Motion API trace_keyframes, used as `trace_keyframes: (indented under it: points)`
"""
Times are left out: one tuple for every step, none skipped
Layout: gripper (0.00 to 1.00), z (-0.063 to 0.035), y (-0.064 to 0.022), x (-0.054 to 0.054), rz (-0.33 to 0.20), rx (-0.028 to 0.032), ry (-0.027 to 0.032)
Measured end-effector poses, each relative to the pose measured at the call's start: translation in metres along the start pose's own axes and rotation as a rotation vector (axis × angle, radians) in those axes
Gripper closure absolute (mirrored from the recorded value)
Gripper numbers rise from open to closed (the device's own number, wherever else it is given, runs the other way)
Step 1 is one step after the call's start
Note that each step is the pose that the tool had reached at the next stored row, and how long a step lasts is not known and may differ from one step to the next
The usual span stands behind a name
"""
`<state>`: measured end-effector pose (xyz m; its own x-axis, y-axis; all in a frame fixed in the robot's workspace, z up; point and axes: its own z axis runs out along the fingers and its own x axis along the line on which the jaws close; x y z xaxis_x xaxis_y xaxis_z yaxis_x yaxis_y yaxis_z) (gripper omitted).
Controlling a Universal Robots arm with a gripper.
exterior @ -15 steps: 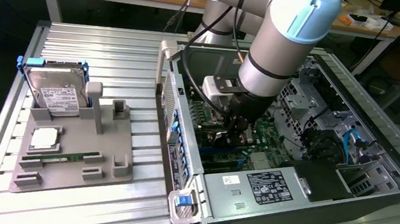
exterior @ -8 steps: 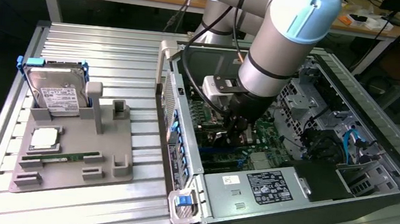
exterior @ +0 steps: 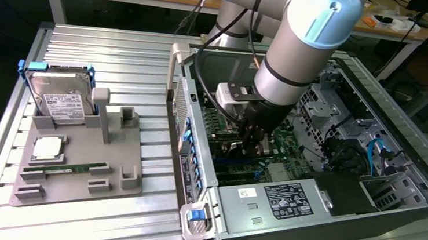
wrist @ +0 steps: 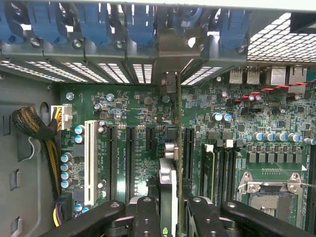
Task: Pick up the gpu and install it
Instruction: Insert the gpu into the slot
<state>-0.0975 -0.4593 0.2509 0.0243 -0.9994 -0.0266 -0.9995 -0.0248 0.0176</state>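
In the wrist view the hand is clamped on the gpu. One black finger presses each face of the card. The card stands upright and is seen edge-on, running away from the hand over the green motherboard. It lies among the long black slots, with the white slot off to one side and the processor socket to the other. Whether its lower edge sits in a slot I cannot tell. Its silver bracket reaches the rear wall of the case, below the row of blue clips.

In the exterior view the arm comes down steeply into the open computer case, with the hand low over the board. The case also holds a power supply at its near end.

At the exterior view's left, well apart from the case, a grey tray lies on the ribbed counter. It holds a hard drive propped upright, a processor chip and a memory stick.
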Motion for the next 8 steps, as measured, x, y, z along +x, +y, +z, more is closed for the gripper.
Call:
trace_keyframes:
  points:
    - [0.73, 0.0004, 0.0000, 0.0000, 0.000, 0.0003, 0.0003]
    - [0.73, 0.0008, 0.0000, 0.0000, 0.000, 0.0004, 0.0009]
    - [0.73, 0.0012, 0.0000, 0.0000, 0.000, 0.0007, 0.0014]
    - [0.73, 0.0014, 0.0000, 0.0000, 0.000, 0.0007, 0.0025]
    - [0.73, 0.0018, 0.0001, 0.0001, 0.000, 0.0008, 0.0035]
    - [0.73, 0.0023, 0.0001, 0.0001, 0.000, 0.0009, 0.0050]
    - [0.73, 0.0026, 0.0002, 0.0001, 0.000, 0.0011, 0.0057]
    - [0.73, 0.0028, 0.0002, 0.0001, 0.000, 0.0012, 0.0064]
